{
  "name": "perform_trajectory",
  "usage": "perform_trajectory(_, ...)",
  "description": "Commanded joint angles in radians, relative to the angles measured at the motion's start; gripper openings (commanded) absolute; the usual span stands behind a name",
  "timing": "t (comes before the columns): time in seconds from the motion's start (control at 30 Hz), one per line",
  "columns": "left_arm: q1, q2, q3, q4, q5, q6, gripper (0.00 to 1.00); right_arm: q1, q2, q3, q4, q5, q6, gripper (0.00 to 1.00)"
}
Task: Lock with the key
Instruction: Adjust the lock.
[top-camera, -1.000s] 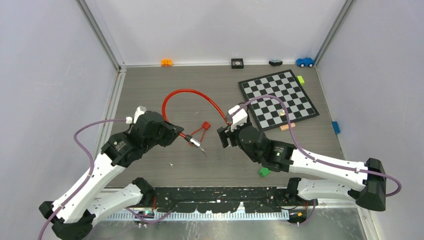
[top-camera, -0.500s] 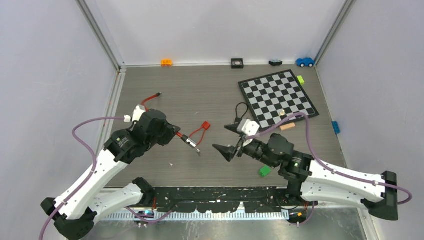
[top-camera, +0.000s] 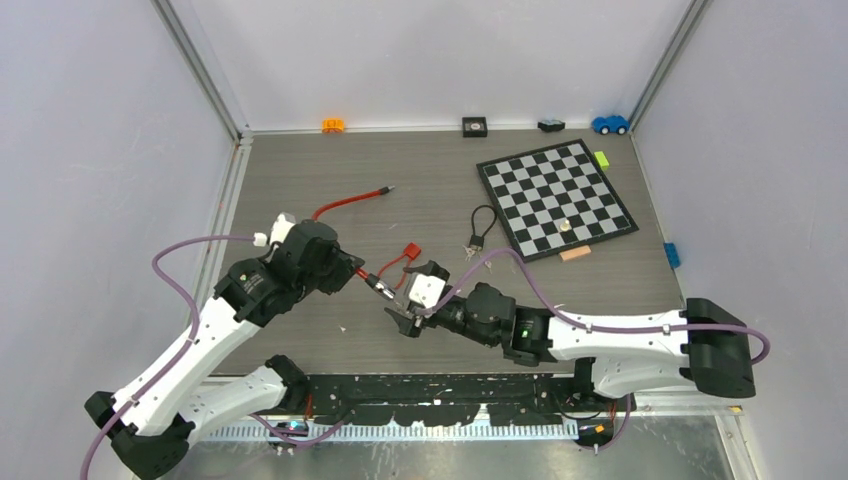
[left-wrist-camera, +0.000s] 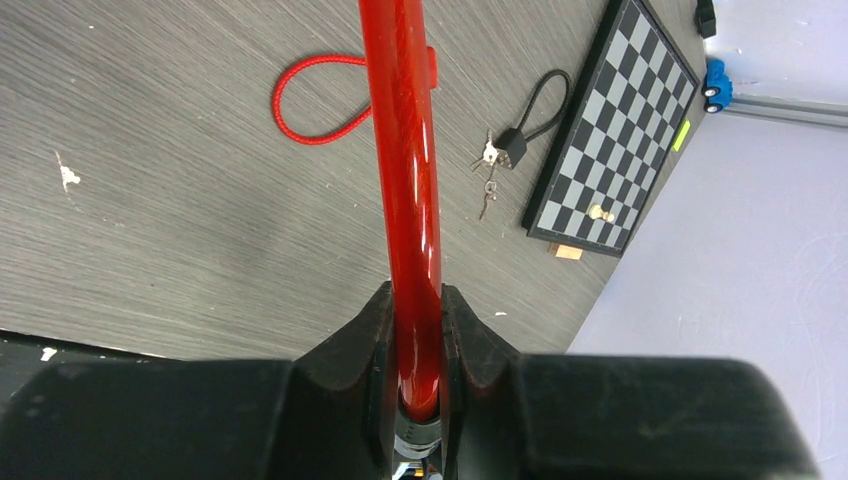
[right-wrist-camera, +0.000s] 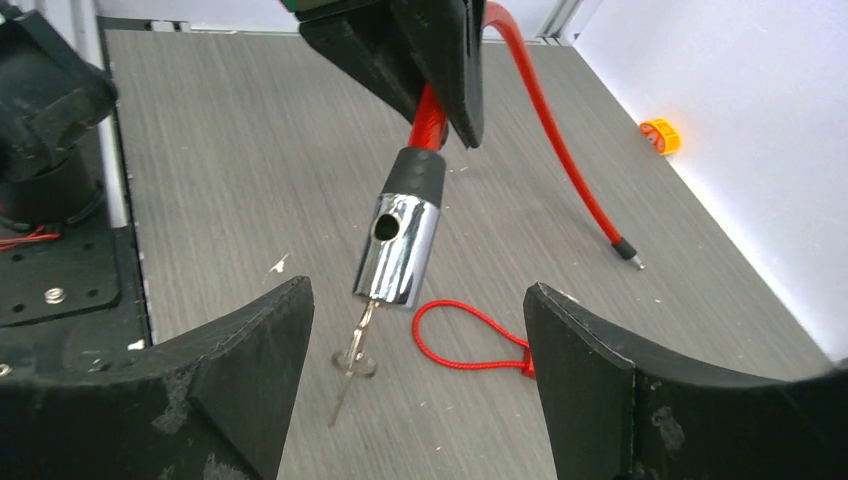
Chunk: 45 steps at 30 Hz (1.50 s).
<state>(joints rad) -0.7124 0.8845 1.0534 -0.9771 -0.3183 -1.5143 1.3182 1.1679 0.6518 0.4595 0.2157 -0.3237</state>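
Note:
My left gripper (top-camera: 352, 272) is shut on the red cable (left-wrist-camera: 405, 150) of a cable lock, just behind its chrome lock head (right-wrist-camera: 398, 250). The head hangs tilted above the table, its side hole empty. A small key (right-wrist-camera: 355, 350) with a ring sticks out of the head's lower end. The cable's free end (top-camera: 385, 190) lies loose on the table, apart from the head. My right gripper (right-wrist-camera: 418, 300) stands open, facing the head, with the key between its wide-spread fingers and touching neither. In the top view the right gripper (top-camera: 405, 300) is just right of the head.
A red cord loop with a tag (top-camera: 405, 255) lies beside the lock head. A small black lock with keys (top-camera: 478, 228) rests left of the chessboard (top-camera: 555, 200). Small toys line the back wall: an orange one (top-camera: 333, 125), a black one (top-camera: 474, 126), a blue car (top-camera: 610, 124).
The right gripper let go of the cable's free end, opened wider and swung left to face the lock head. The cable sprang back; its end now lies on the table.

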Motion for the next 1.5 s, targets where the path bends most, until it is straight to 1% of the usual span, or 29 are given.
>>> perform_trajectory(0.0, 0.0, -0.009, 0.001, 0.075, -0.013, -0.011, 0.0, 0.003, 0.051, 0.072, 0.125, 0.054, -0.055, 0.81)
perform_trajectory(0.17, 0.001, -0.011, -0.008, 0.084, 0.0, -0.02, 0.0, 0.003, 0.108, 0.084, 0.156, 0.076, -0.067, 0.76)
perform_trajectory(0.3, 0.001, -0.012, -0.013, 0.088, 0.002, -0.021, 0.0, 0.003, 0.138, 0.106, 0.133, 0.057, -0.062, 0.72)
perform_trajectory(0.47, 0.0, -0.014, -0.015, 0.094, 0.011, -0.024, 0.0, 0.003, 0.162, 0.115, 0.133, 0.067, -0.059, 0.62)
perform_trajectory(0.63, 0.0, -0.019, -0.025, 0.094, 0.016, -0.024, 0.0, 0.003, 0.165, 0.116, 0.145, 0.066, -0.049, 0.32)
perform_trajectory(0.67, 0.001, -0.021, -0.027, 0.094, 0.016, -0.024, 0.0, 0.003, 0.164, 0.115, 0.142, 0.064, -0.041, 0.24)
perform_trajectory(0.7, 0.0, -0.021, -0.027, 0.096, 0.016, -0.025, 0.0, 0.002, 0.163, 0.114, 0.14, 0.065, -0.031, 0.12)
perform_trajectory(0.73, 0.001, -0.023, -0.029, 0.097, 0.016, -0.026, 0.0, 0.003, 0.163, 0.111, 0.14, 0.066, -0.016, 0.03)
perform_trajectory(0.77, 0.001, -0.027, -0.031, 0.099, 0.015, -0.026, 0.0, 0.003, 0.162, 0.112, 0.14, 0.077, 0.006, 0.01)
perform_trajectory(0.83, 0.001, -0.033, -0.039, 0.104, 0.011, -0.026, 0.0, 0.003, 0.16, 0.113, 0.14, 0.118, 0.064, 0.01)
perform_trajectory(0.97, 0.001, -0.06, -0.066, 0.127, 0.005, -0.017, 0.0, 0.001, 0.148, 0.137, 0.096, 0.18, 0.263, 0.01)
perform_trajectory(1.03, 0.001, -0.067, -0.072, 0.132, 0.001, -0.009, 0.0, 0.001, 0.134, 0.111, 0.13, 0.17, 0.377, 0.01)
perform_trajectory(1.07, 0.001, -0.073, -0.074, 0.134, -0.001, -0.004, 0.0, 0.001, 0.127, 0.098, 0.165, 0.159, 0.471, 0.01)
perform_trajectory(1.17, 0.001, -0.092, -0.089, 0.159, 0.003, 0.03, 0.0, -0.008, 0.103, 0.059, 0.249, 0.121, 0.684, 0.01)
perform_trajectory(1.37, 0.0, -0.199, -0.172, 0.335, 0.022, 0.183, 0.0, -0.031, 0.082, 0.011, 0.361, 0.087, 1.115, 0.01)
perform_trajectory(1.43, 0.001, -0.236, -0.201, 0.405, 0.03, 0.245, 0.0, -0.036, 0.089, -0.023, 0.425, 0.108, 1.29, 0.01)
perform_trajectory(1.47, 0.0, -0.254, -0.212, 0.425, 0.033, 0.262, 0.0, -0.036, 0.094, -0.035, 0.445, 0.132, 1.339, 0.01)
